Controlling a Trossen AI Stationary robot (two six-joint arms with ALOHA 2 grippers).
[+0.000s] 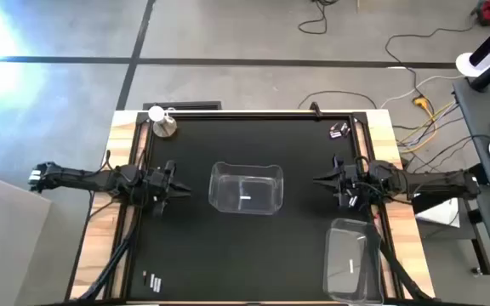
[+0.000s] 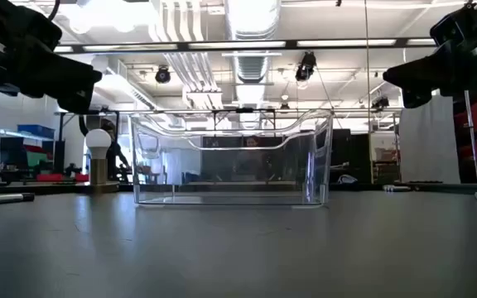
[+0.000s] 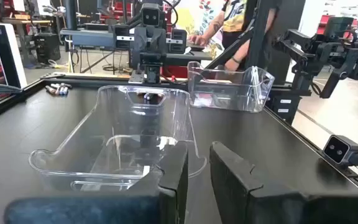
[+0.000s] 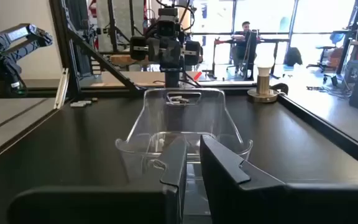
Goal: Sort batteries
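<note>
Fingers of the left gripper stand close together with only a narrow slit between them, holding nothing, and the right gripper shows the same: nearly pressed together, empty. Both hang above the black table, the left one to the left of the middle clear bin and the right one to its right, each pointing inward at it, so the two face each other across the bin. Each arm stretches in level from its own side edge of the table, wrist straight, well off the surface in the low view. The batteries lie in four small clusters: one near the far right corner, another near the front left edge, and one near each side edge by the grippers. A second clear bin sits at the front right, and a metal knob with a white ball stands at the far left corner. Whether the pale mark in each bin is a battery is too small to tell. By my judgement sorting has barely begun, with both arms at a ready pose. The next move calls for one gripper to spread, swing toward its nearer cluster, and descend squarely onto a single tiny cylinder.
</note>
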